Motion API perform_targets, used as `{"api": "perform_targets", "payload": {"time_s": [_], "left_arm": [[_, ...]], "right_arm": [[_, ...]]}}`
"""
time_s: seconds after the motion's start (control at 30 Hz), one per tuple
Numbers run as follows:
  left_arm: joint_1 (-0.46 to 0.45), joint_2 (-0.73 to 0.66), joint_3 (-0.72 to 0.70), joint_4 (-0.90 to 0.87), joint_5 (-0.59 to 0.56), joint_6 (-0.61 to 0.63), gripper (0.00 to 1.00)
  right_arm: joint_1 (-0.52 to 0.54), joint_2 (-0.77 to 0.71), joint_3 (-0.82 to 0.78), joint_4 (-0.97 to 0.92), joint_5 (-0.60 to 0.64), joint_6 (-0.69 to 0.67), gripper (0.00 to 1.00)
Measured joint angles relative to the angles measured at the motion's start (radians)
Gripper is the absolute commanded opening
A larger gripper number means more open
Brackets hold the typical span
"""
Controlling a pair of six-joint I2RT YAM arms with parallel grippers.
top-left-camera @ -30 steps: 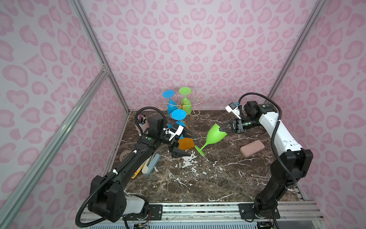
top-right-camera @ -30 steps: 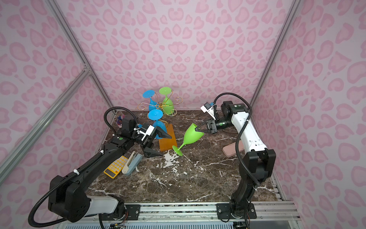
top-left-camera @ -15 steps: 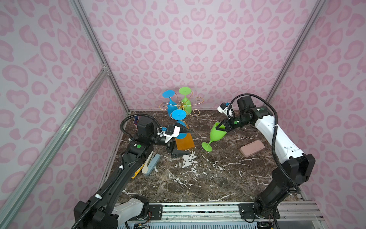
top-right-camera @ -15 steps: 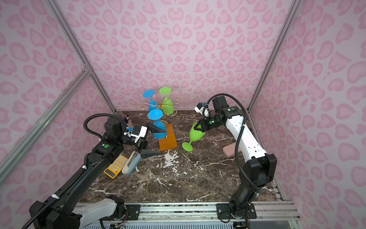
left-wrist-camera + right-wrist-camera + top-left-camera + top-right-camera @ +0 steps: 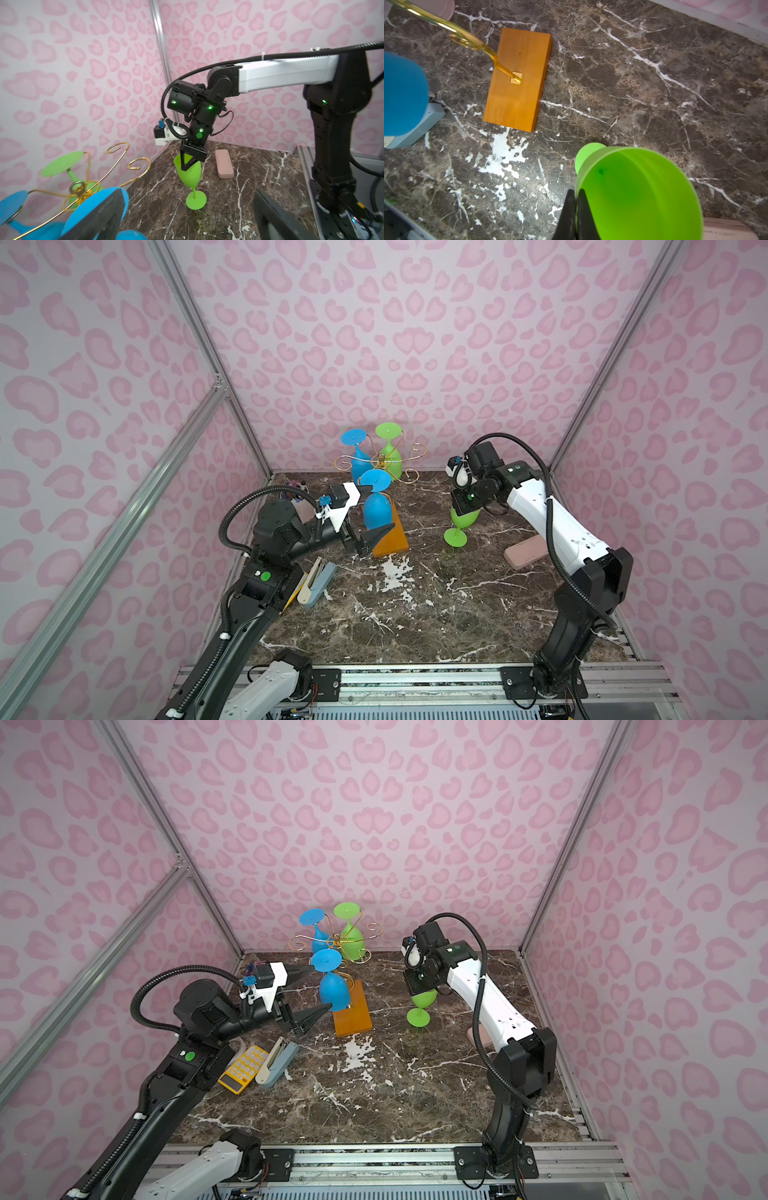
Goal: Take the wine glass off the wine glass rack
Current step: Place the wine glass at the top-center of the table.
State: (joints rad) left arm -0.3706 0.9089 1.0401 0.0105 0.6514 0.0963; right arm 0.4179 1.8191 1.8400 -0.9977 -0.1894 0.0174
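On the marble surface [image 5: 415, 614], a stapler [image 5: 318, 585] and a yellow calculator [image 5: 245, 1067] lay at the near left. A pink case [image 5: 525, 553] lay at the right.

Left of the case and farther back, the right claw [image 5: 185, 167] was pinched shut on the rim of the green glass [image 5: 192, 178]. One finger was inside the bowl and one outside. The glass stood nearly upright, clear of the rack [image 5: 392, 539], with its foot at the surface; whether it touched could not be told.

At the left, the left claw [image 5: 381, 508] gaped wide and held nothing. Its fingers lay on either side of the near blue glass [image 5: 376, 518], which hung upside down from a rack arm. Whether a tip touched the bowl could not be told.

Farther back, the far blue glass [image 5: 360, 464] and the far green glass [image 5: 392, 464] hung upside down from other arms.
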Motion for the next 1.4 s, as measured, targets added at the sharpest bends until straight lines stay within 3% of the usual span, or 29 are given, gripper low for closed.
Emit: {"api": "perform_targets", "payload": {"time_s": [0.23,0.63,1.13,1.4], "left_arm": [[0.0,-0.106,-0.039,-0.004,-0.312,-0.148,0.97],[0.0,-0.264,-0.118,-0.06,-0.595,-0.201,0.98],[0.0,-0.289,-0.138,-0.089,-0.678,-0.227,0.98],[0.0,-0.282,-0.139,-0.089,-0.687,-0.227,0.98]], "right_arm": [[0.001,0.057,0.013,0.095,0.095,0.026,0.0],[-0.023,0.128,0.011,0.2,0.174,0.051,0.0],[-0.038,0.161,-0.025,0.275,0.18,0.062,0.0],[-0.04,0.158,-0.027,0.27,0.169,0.068,0.15]]}}
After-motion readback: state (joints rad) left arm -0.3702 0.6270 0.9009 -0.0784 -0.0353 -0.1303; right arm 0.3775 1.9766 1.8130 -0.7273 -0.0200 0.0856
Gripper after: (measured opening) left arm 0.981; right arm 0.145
